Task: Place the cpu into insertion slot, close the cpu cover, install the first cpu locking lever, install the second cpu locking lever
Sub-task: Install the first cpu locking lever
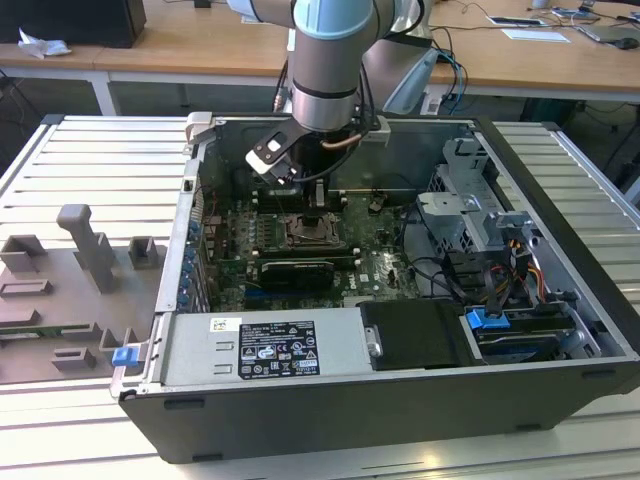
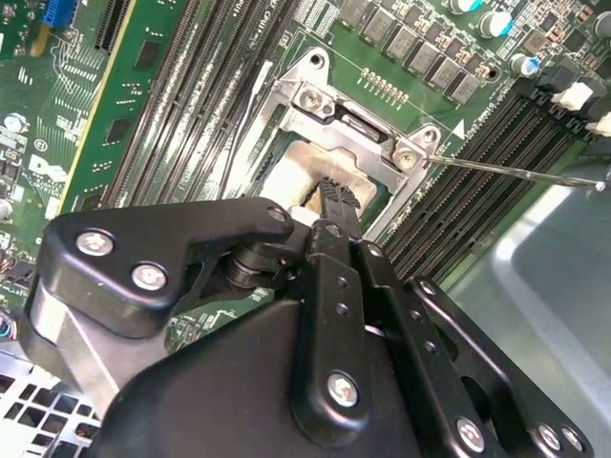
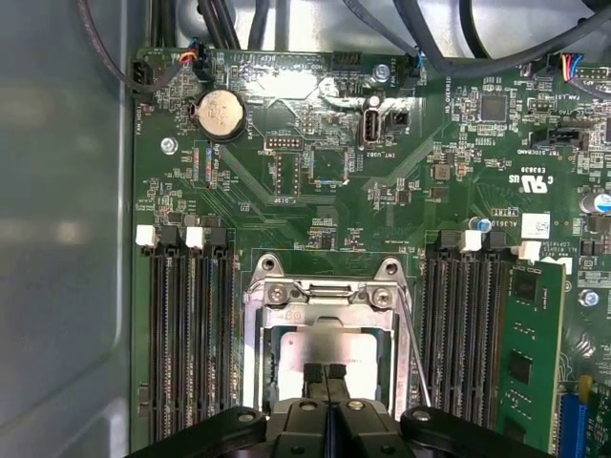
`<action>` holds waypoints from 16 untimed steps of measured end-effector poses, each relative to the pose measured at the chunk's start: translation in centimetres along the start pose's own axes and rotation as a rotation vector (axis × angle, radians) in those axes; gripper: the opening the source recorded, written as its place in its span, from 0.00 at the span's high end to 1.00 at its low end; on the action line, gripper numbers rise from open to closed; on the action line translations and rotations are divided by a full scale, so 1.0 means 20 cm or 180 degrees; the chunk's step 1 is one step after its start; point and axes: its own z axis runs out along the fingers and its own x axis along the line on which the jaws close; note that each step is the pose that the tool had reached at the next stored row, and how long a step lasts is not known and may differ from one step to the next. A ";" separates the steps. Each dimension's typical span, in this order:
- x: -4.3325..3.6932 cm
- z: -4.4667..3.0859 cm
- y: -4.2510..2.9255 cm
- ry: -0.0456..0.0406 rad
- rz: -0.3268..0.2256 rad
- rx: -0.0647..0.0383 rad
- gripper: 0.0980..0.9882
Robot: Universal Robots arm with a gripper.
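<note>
1. We see the gripper (image 3: 326, 374) low over the insertion slot (image 1: 305, 232) inside the open computer case (image 1: 350, 420), its jaws together with nothing between them
2. The cpu (image 3: 334, 343) lies flat in that slot, with the fingertips (image 3: 314, 373) over its pale surface; whether they touch it we cannot tell
3. The cpu cover (image 3: 286, 315) lies down around the chip
4. One thin locking lever (image 2: 516, 172) juts free across the memory slots (image 2: 449, 219)

We record: cpu (image 3: 325, 345) in insertion slot (image 3: 254, 329); memory slots (image 3: 191, 324) flanking it either side; all inside the computer case (image 1: 300, 425).
</note>
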 end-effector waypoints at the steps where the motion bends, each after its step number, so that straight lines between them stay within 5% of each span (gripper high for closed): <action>1: 0.000 -0.001 0.000 0.0000 0.0000 0.0000 0.99; 16: 0.000 -0.021 -0.001 0.0016 0.0000 -0.0001 0.99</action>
